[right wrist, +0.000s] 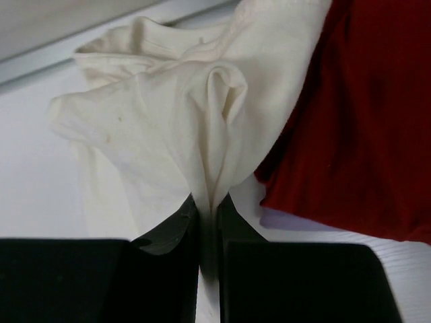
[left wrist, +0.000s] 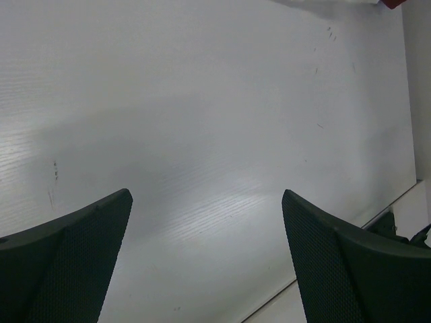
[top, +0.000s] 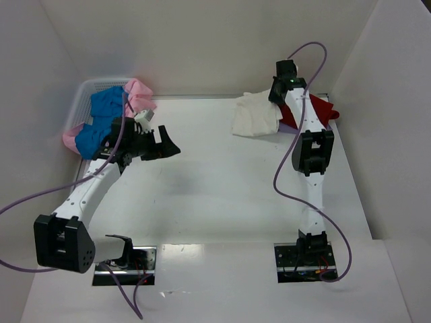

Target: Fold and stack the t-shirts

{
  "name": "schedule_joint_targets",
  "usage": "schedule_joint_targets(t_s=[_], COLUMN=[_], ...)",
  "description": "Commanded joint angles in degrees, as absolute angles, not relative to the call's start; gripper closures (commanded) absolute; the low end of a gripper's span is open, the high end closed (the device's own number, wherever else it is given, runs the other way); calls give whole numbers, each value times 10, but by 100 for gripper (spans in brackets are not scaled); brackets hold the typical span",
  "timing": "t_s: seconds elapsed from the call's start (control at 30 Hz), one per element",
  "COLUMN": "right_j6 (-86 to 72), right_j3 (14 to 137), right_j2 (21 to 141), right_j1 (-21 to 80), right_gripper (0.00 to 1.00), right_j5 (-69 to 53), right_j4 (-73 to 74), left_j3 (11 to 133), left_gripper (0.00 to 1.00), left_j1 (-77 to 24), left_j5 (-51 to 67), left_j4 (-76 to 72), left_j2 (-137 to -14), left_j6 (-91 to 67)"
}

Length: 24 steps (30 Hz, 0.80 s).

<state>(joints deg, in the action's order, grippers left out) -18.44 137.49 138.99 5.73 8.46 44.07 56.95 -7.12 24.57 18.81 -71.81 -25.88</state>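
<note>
top view with both wrist views. the left gripper (top: 169, 143) hangs above the left half of the table (top: 222, 182). its fingers (left wrist: 74, 259) are spread as wide as they go and hold nothing. in its wrist view only bare table surface shows between them. the right gripper (right wrist: 207, 202) reaches to the table's far edge, right of centre. its fingers are drawn almost together on a raised fold of the cream-white t-shirt (right wrist: 161, 114), which runs down between them. this shirt is folded into a rough square and hangs from the right gripper at that far edge, with faint specks on its cloth. the red t-shirt (right wrist: 363, 121) lies touching it on the right, towards the table's far right corner, partly hidden behind the right arm in the top view. a white mesh basket (top: 86, 92) stands at the table's far left corner. a blue t-shirt (top: 106, 108) and a pink t-shirt (top: 141, 94) are heaped in it and spill over its near rim.
</note>
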Motion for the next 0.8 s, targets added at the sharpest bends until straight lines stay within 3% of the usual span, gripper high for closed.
schedule_joint_targets(t_s=[0.0, 0.77], right_j6=[-156, -142], right_j3=[1455, 1482], right_j2=[1392, 1366], right_j1=[52, -75], right_gripper=[100, 100], right_j5=[130, 175], right_j4=[461, 469], left_j3=[566, 610], left_gripper=[0, 1], left_j1=[-67, -67], left_j5=[264, 316], left_j4=[165, 160], left_j2=[-728, -819], left_j6=[-265, -267])
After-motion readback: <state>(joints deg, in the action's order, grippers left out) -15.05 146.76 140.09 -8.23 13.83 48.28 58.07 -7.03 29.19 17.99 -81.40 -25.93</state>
